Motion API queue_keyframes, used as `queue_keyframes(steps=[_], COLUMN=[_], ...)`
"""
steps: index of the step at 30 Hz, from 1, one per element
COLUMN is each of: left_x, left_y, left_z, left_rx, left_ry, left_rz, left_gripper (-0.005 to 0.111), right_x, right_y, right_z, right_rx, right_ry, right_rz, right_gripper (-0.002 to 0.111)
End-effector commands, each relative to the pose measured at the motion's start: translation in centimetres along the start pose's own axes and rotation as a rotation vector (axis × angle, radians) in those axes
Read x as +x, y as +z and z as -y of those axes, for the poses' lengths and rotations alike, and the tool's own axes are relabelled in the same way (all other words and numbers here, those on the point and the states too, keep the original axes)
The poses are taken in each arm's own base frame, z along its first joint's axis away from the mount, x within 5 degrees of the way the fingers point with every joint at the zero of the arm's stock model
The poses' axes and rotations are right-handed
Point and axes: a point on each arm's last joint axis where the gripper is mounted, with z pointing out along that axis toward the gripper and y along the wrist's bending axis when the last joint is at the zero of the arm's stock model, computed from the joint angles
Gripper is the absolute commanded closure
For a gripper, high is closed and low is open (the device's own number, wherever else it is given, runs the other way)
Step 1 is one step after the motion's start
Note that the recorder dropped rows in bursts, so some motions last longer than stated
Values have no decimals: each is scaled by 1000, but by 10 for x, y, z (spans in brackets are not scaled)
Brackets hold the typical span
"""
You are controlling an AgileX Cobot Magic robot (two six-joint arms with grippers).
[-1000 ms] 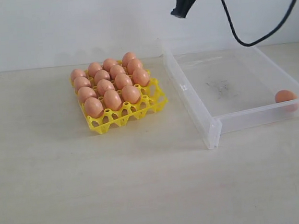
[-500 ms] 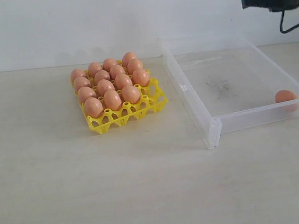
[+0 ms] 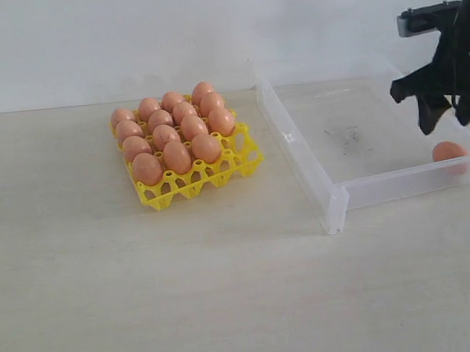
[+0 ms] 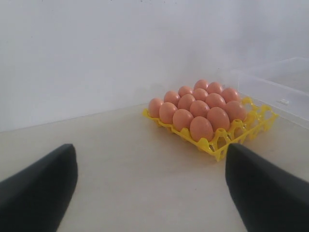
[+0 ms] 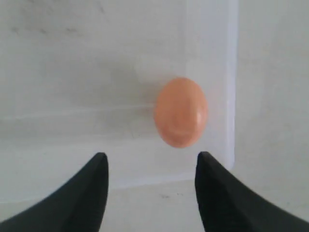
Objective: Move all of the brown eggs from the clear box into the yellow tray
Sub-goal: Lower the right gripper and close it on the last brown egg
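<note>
Several brown eggs [image 3: 175, 128] [image 4: 200, 108] fill most cups of the yellow tray [image 3: 246, 160] [image 4: 218, 144]. The tray's front right corner cup holds none. One brown egg [image 3: 448, 151] [image 5: 181, 111] lies alone in the clear box [image 3: 355, 137] [image 5: 72, 72], in its near right corner by the wall. My right gripper [image 3: 448, 123] [image 5: 152, 157] hangs open just above and behind that egg, with nothing between its fingers. My left gripper [image 4: 150, 154] is open and empty over the table, facing the tray, and does not show in the exterior view.
The clear box [image 4: 285, 87] stands right of the tray with a narrow gap between them. A white wall runs behind the table. Bare tabletop [image 3: 229, 292] stretches in front of both.
My right arm has come down from the top of the exterior view to just over the box's near right corner, by the lone egg. Tray and eggs have not moved.
</note>
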Motion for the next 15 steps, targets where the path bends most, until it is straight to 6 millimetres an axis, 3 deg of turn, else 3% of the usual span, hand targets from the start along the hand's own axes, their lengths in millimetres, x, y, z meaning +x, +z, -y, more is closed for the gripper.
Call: queue_keyframes(steps=[1, 9, 15], left_x=[1, 1, 1], left_y=[0, 0, 0], left_z=[1, 1, 1], left_rx=[7, 7, 7], left_ry=[-14, -14, -14], left_rz=[1, 1, 1], left_gripper=[29, 29, 29], right_x=[2, -7, -20], right_y=[7, 53, 57], right_z=[6, 6, 12], right_rx=[60, 61, 83], right_ry=[47, 56, 100], right_rz=[-58, -59, -8], right_gripper=[55, 54, 54])
